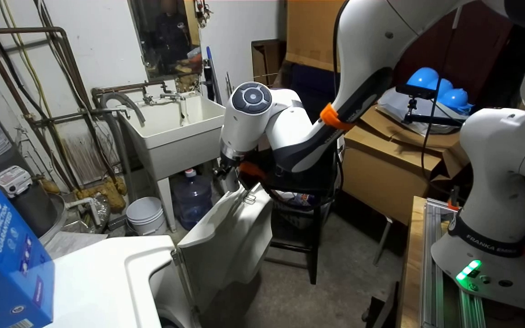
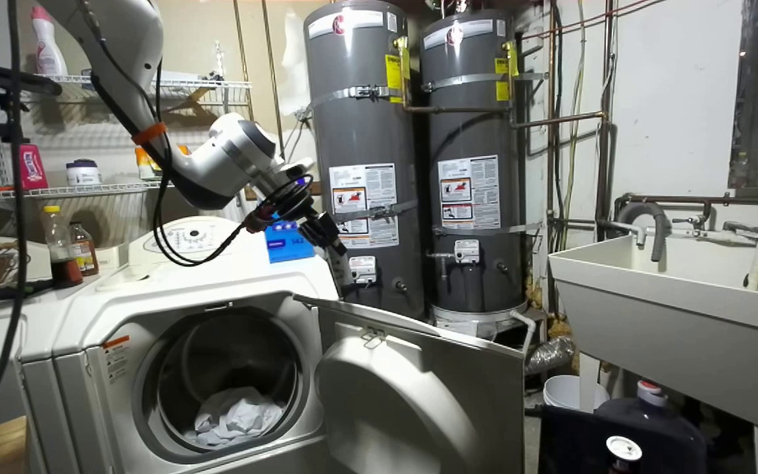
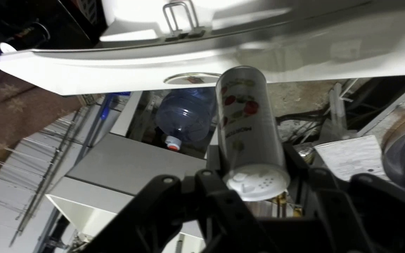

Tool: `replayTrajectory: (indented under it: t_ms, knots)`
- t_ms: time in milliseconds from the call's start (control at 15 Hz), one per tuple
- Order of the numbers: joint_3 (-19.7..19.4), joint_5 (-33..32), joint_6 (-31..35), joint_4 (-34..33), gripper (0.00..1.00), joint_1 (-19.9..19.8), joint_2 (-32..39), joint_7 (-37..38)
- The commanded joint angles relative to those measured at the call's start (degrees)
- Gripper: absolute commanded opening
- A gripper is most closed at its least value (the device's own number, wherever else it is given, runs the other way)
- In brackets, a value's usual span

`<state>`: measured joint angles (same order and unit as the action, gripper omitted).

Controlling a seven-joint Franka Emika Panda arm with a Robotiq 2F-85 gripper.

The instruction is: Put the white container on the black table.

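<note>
The white container is a cylindrical shaker with a red and green print and a white perforated lid. It shows in the wrist view (image 3: 246, 123) and in both exterior views (image 1: 230, 182) (image 2: 339, 268). My gripper (image 3: 253, 154) is shut around its sides near the lid end. In an exterior view the gripper (image 1: 224, 172) holds it tilted, near the top edge of an open dryer door. I cannot tell whether it touches the door. The black table (image 1: 313, 246) stands behind and right of the door in that view. My arm hides much of its dark top.
The open dryer door (image 2: 418, 395) rises between the dryer (image 1: 103, 278) and the black table. A blue box (image 1: 12, 269) stands on the dryer. A sink (image 1: 185, 152), a water jug (image 1: 193, 196), a bucket (image 1: 145, 214) and cardboard boxes (image 1: 381, 168) stand around.
</note>
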<state>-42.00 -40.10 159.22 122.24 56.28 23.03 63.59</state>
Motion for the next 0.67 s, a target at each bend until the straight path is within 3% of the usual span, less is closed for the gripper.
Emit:
replayTrajectory:
  t_ms: [0, 267, 600]
  knots:
    - [-0.3, -3.8, -2.9, 2.0, 0.2, -6.3, -3.7, 7.0]
    - [-1.8, -10.0, -5.9, 4.5, 0.2, -14.1, -6.9, 15.5]
    - [4.6, -10.1, -4.6, 7.9, 0.2, -33.4, -6.5, 20.9]
